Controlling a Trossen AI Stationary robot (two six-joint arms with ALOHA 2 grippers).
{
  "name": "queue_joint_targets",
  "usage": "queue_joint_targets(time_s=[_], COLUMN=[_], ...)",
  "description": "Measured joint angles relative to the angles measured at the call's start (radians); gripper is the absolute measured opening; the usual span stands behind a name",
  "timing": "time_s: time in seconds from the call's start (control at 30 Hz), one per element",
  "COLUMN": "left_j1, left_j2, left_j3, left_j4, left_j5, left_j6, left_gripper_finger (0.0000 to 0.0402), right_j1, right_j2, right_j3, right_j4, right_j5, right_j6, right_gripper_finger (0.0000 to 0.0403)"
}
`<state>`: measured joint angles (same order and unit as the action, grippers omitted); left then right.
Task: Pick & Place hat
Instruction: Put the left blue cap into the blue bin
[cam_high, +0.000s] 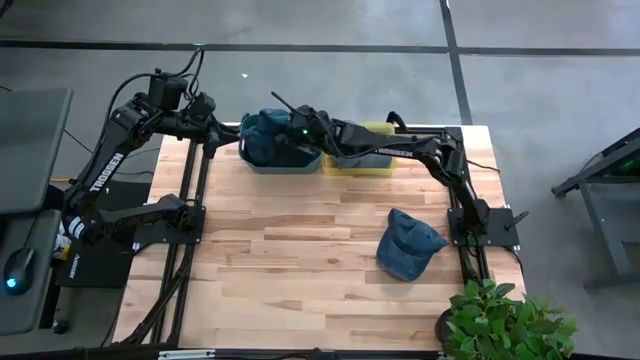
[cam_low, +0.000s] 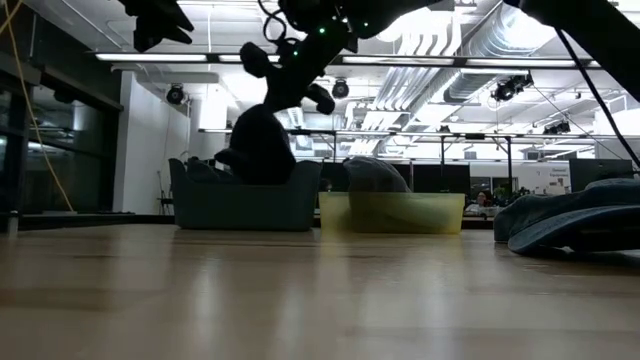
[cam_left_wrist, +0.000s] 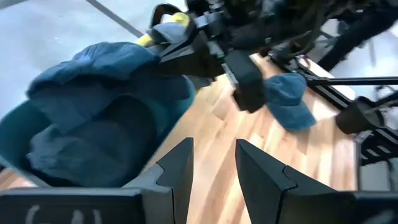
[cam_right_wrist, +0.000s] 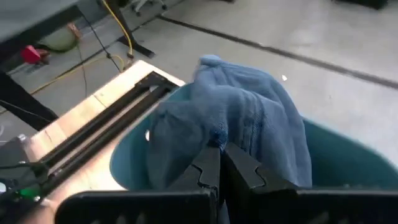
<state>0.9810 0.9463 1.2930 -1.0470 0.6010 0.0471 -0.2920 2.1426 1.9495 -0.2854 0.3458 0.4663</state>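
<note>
A blue hat (cam_right_wrist: 249, 118) hangs over the teal bin (cam_high: 300, 163) at the table's far edge, and my right gripper (cam_right_wrist: 219, 163) is shut on it. In the low view the hat (cam_low: 258, 145) is a dark shape that dips below the bin's rim (cam_low: 200, 165). More dark blue cloth (cam_left_wrist: 93, 143) lies inside the bin. A second blue hat (cam_high: 408, 245) lies flat on the table near the right arm's base. My left gripper (cam_left_wrist: 212, 165) is open and hovers at the bin's left side, touching nothing. My right gripper pinches a bunched fold of the blue hat's cloth (cam_right_wrist: 214, 138) between its two fingers, coming from the table's right and slanting down. The hat hangs below the fingers with its lower part inside the teal bin. I cannot tell whether it rests on the cloth there.
A yellow bin (cam_high: 362, 160) stands right of the teal bin, under the right arm; a grey thing (cam_low: 375, 175) shows in it. Black frame rails (cam_high: 190, 215) run along both sides of the table. A potted plant (cam_high: 500, 315) stands at the near right corner. Bare wood (cam_high: 290, 260) fills the middle.
</note>
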Motion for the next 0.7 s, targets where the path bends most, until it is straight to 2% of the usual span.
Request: queue_joint_targets(time_s=[0.07, 0.3, 0.5, 0.7], left_j1=[-0.001, 0.000, 0.000, 0.000], left_j2=[0.000, 0.001, 0.002, 0.002], left_j3=[0.000, 0.000, 0.000, 0.000], left_j4=[0.000, 0.004, 0.005, 0.005], left_j5=[0.012, 0.026, 0.030, 0.030], left_j6=[-0.002, -0.010, -0.011, -0.011], left_gripper_finger=[0.0117, 0.0117, 0.0117, 0.0117], right_j1=[0.002, 0.009, 0.013, -0.003], right_j2=[0.015, 0.080, 0.124, 0.137], right_j3=[0.000, 0.000, -0.001, -0.001], right_j4=[0.021, 0.092, 0.145, 0.165], right_j5=[0.011, -0.089, -0.112, -0.048], right_j6=[0.014, 0.058, 0.072, 0.078], right_gripper_finger=[0.0000, 0.0000, 0.0000, 0.0000])
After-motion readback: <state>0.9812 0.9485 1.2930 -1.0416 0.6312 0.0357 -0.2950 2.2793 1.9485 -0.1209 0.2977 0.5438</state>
